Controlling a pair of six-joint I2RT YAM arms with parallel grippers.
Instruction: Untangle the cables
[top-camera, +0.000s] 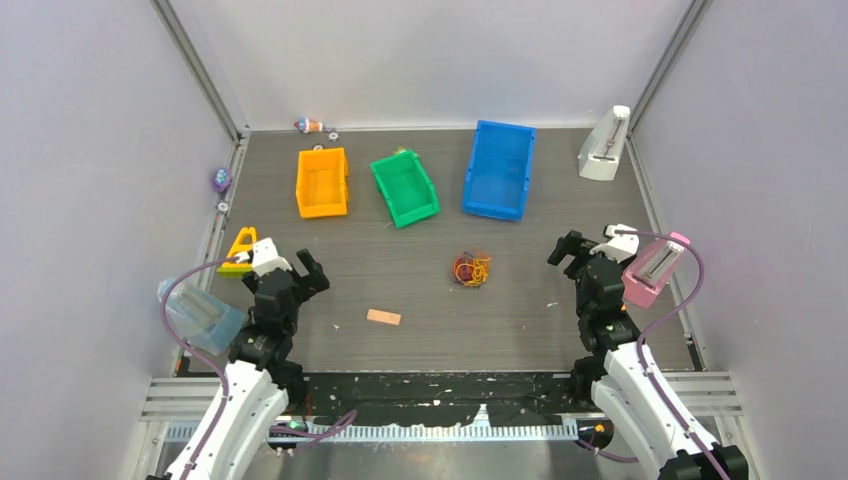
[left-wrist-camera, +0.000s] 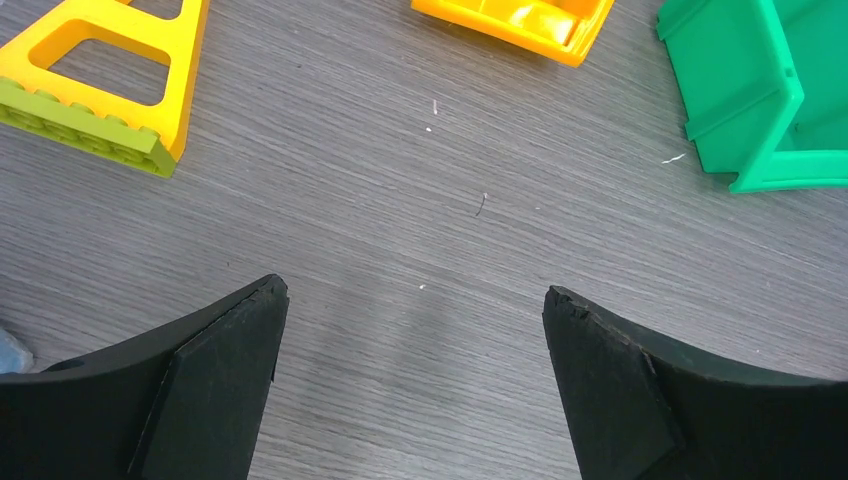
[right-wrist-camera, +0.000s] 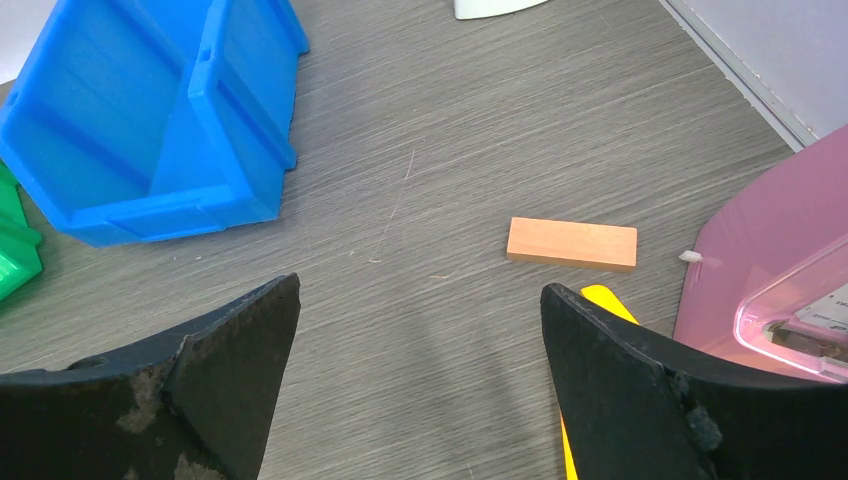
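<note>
- Your grey wood-grain table (top-camera: 430, 330) fills the view, with walls on three sides.
- A blue bin (top-camera: 498, 170) sits at the far right. A green bin (top-camera: 405, 188) lies tilted just left of it, and an orange bin (top-camera: 322, 182) is further left.
- Your left gripper (left-wrist-camera: 415, 300) hovers over bare table at the near left, jaws spread wide, holding nothing.
- Your right gripper (right-wrist-camera: 420, 295) hovers at the near right, jaws equally wide and empty.
- The cables (top-camera: 471, 269) lie mid-table in one small tangled clump of yellow, orange-red and dark strands. The clump is near of the blue bin and closer to your right gripper; neither gripper touches it.
- A small tan block (top-camera: 383, 317) lies left of the clump and nearer to you.
</note>
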